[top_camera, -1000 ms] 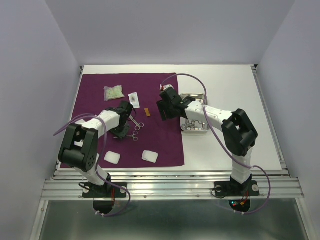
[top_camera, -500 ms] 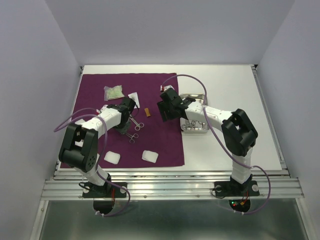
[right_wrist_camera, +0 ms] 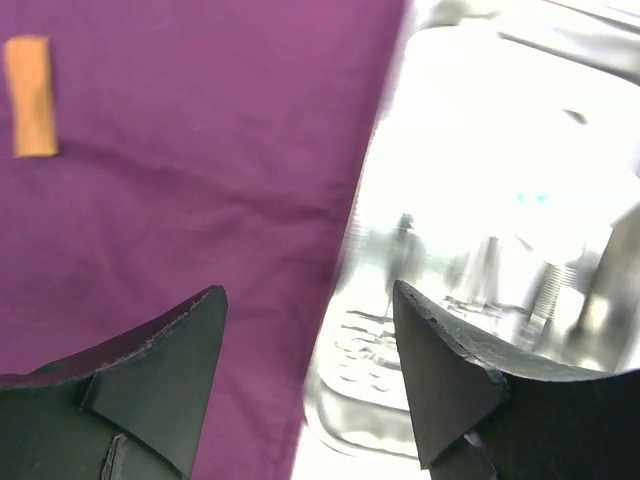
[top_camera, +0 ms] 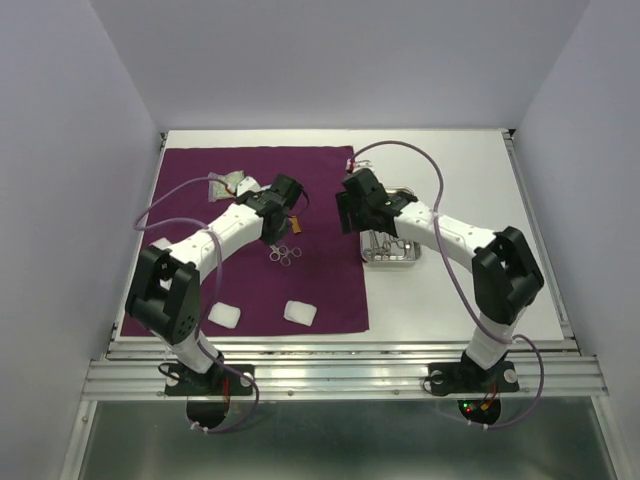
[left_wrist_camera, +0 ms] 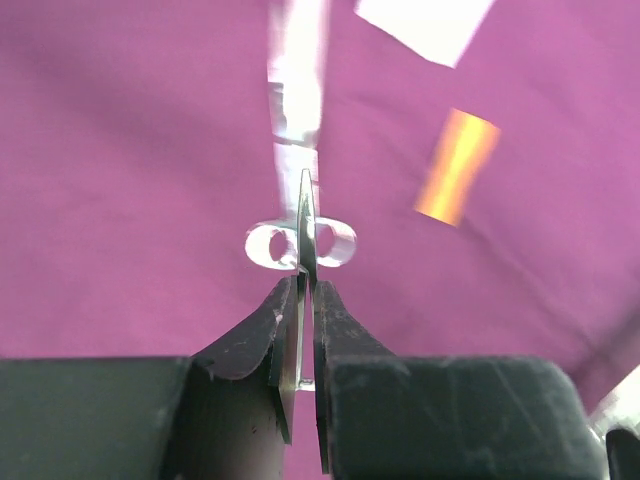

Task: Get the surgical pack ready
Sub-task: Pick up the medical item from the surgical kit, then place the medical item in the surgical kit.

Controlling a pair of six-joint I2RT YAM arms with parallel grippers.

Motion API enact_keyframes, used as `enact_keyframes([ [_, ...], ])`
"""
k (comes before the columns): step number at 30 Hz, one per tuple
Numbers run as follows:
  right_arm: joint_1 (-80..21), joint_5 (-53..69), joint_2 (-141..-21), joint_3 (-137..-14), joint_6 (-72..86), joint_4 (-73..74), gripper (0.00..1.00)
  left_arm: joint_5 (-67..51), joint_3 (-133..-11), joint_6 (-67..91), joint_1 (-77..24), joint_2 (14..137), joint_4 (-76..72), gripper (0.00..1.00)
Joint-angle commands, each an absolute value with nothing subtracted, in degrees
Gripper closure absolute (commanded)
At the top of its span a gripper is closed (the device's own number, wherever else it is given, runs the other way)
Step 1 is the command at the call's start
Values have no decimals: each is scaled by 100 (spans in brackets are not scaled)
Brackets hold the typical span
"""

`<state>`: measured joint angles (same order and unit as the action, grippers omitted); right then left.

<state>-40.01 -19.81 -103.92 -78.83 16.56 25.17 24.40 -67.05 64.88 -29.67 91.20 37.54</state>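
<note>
Biggest first: purple drape [top_camera: 335, 290], spread flat over the left half of the table [top_camera: 470, 290]. Soft and floppy for sure, probably bunches up rather than sliding, so best taken by a corner or an edge.

Next, steel tray [top_camera: 390, 260], sitting just off the drape's right edge. Rigid, shiny, likely slick. Best grabbed by the rim.

Two gauze pads [top_camera: 300, 312] [top_camera: 224, 315] near the drape's front edge. Light and squishy, fine with a gentle pinch anywhere.

Then the steel instrument [left_wrist_camera: 304, 215], pinched edge-on in the left gripper [left_wrist_camera: 305, 290], jaws tight together on it, up above the drape. Thin, hard, slippery, and liable to pivot in a grip that narrow.

Right gripper [right_wrist_camera: 310, 350] spread wide with nothing in it, hanging over the drape-tray seam.

Hard-to-see stuff:
- Tray insides blown out by glare in the right wrist view. Something metal in there, no telling what.
- Can't say scissors or forceps for the held piece, with only a thin edge-on sliver showing.
- Knot of rings [top_camera: 285, 255] in the top view, count unclear.
- Packets [top_camera: 228, 183] at the far side, partly behind the left arm [top_camera: 225, 235] and its cable [top_camera: 165, 215].
- Small orange strip [left_wrist_camera: 457, 165] on the cloth, no clue what.
</note>
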Motion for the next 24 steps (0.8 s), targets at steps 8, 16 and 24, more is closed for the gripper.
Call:
enact_keyframes([
  [8,-3332,-2311,-9045,-6936,2091,2364,26,2066,-8059,5652,-4068,10511,3358,100],
  [16,-3331,-2163,-8789,-6706,2109,2356,26,1766,-8306,5274,-4280,10952,3103,65],
  [24,-3585,-1556,-9254,-7092,2013,2197,29,2127,-8069,4782,-3781,9733,3269,46],
])
